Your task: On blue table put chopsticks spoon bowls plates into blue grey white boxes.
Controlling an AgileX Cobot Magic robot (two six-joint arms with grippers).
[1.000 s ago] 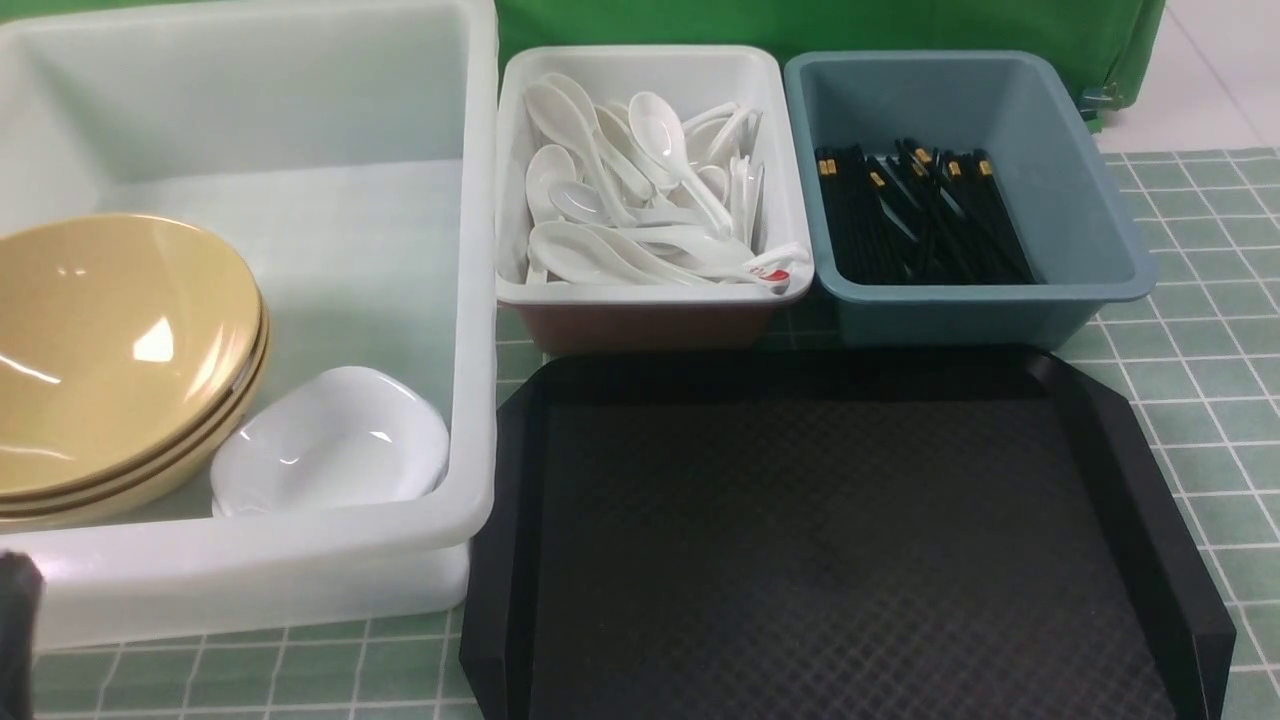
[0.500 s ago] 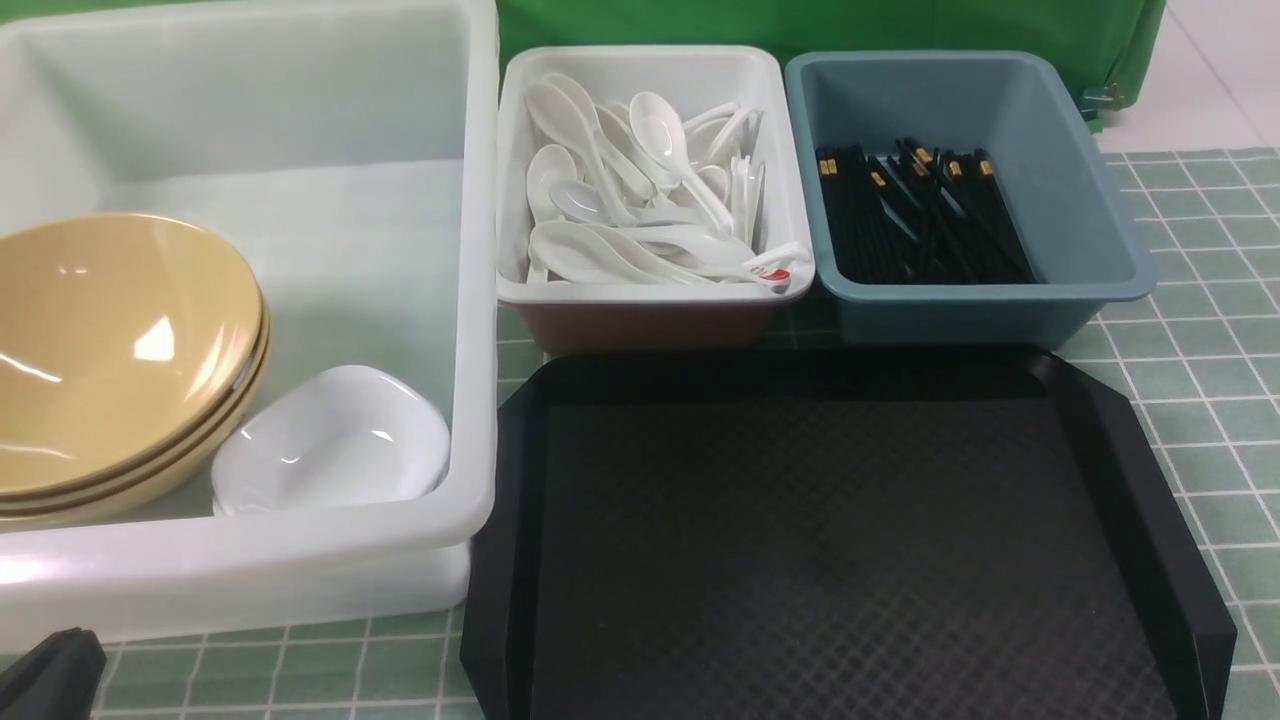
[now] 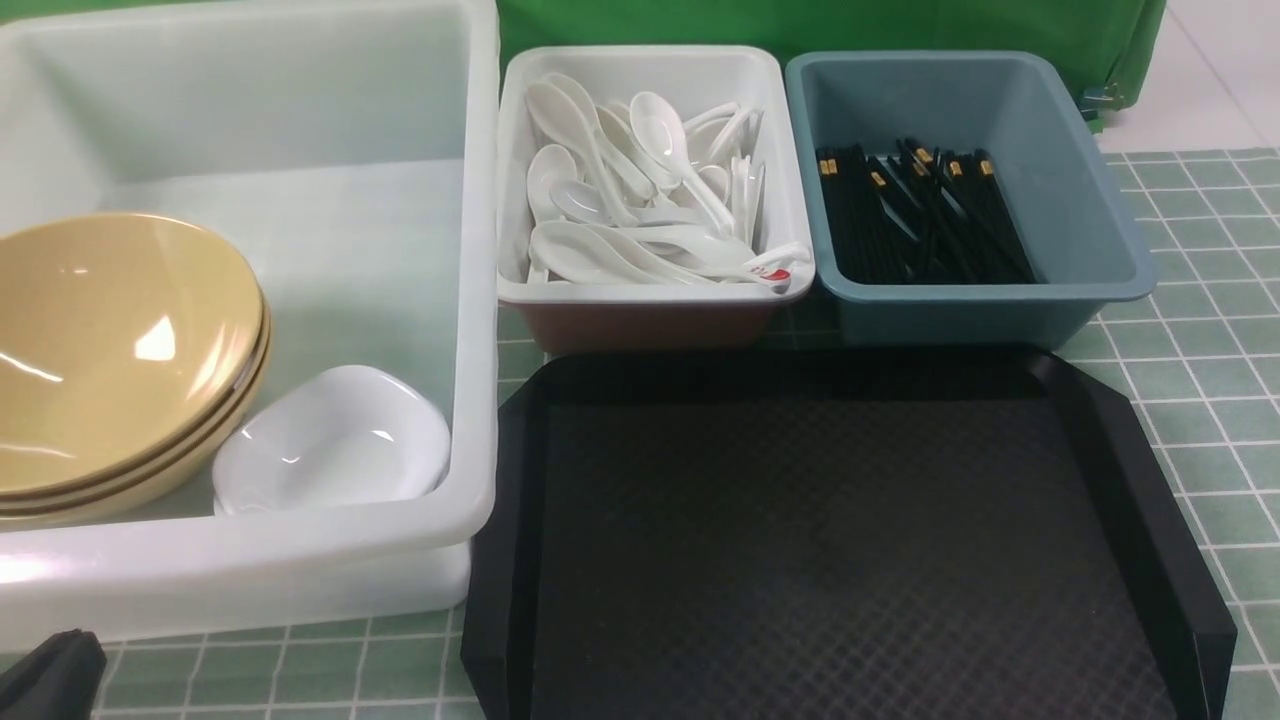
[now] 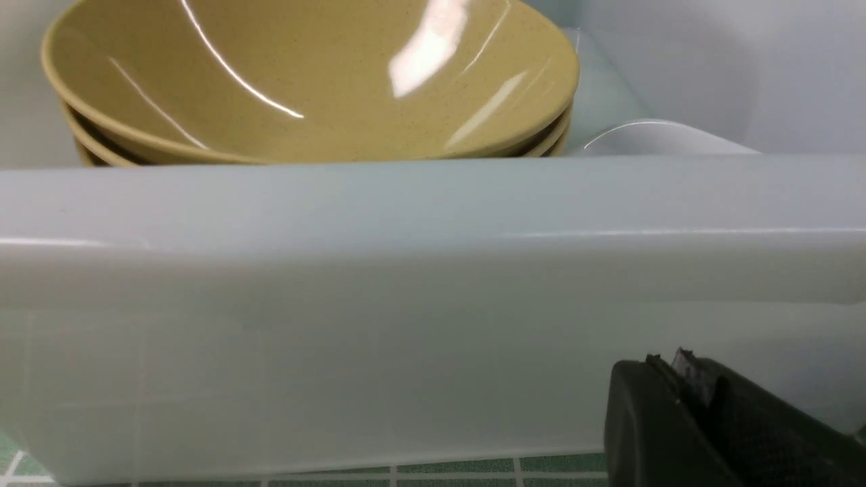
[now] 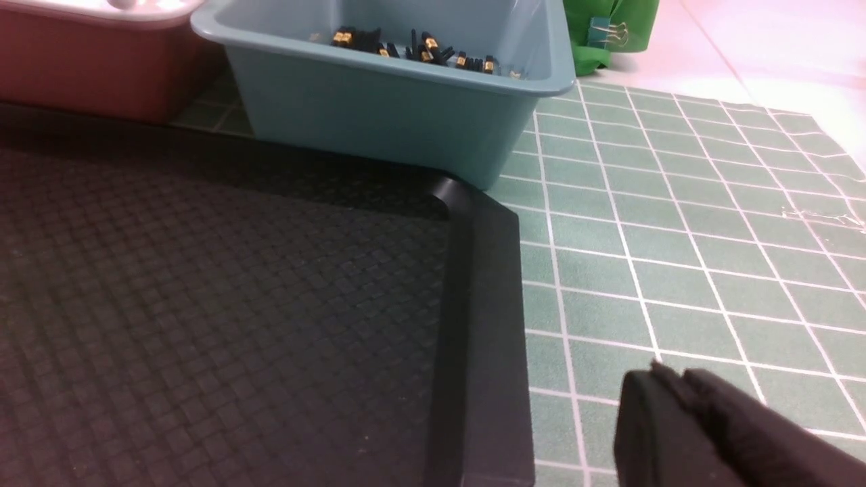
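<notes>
Everything the task names already sits sorted, which looks like the reason both arms hang low and near the robot's side rather than over any tub. The left gripper [image 4: 683, 379] is pressed together with nothing between its fingers, parked just outside the near wall of the very large translucent white plastic box [image 3: 300, 560]; the right gripper [image 5: 670, 385] shows its fingertips slightly apart and nothing held, low over the pale teal-green gridded table [image 3: 1200, 380] beside the black textured tray with a raised rim [image 3: 1130, 450]. Inside the large box, the glossy mustard-tan bowls [image 3: 110, 340] are nested in a stack at the left, and a small glossy white rounded-square plate [image 3: 330, 440] lies just beside them, against the near wall. The small opaque white box [image 3: 650, 292] holds a loose heap of glossy white soup spoons [image 3: 640, 190] — none lies on the table. The slate-blue plastic box [image 3: 1100, 200] holds the thin black chopsticks with gold bands [image 3: 920, 215], lying roughly parallel. The tray carries nothing, so the sorting appears finished.
</notes>
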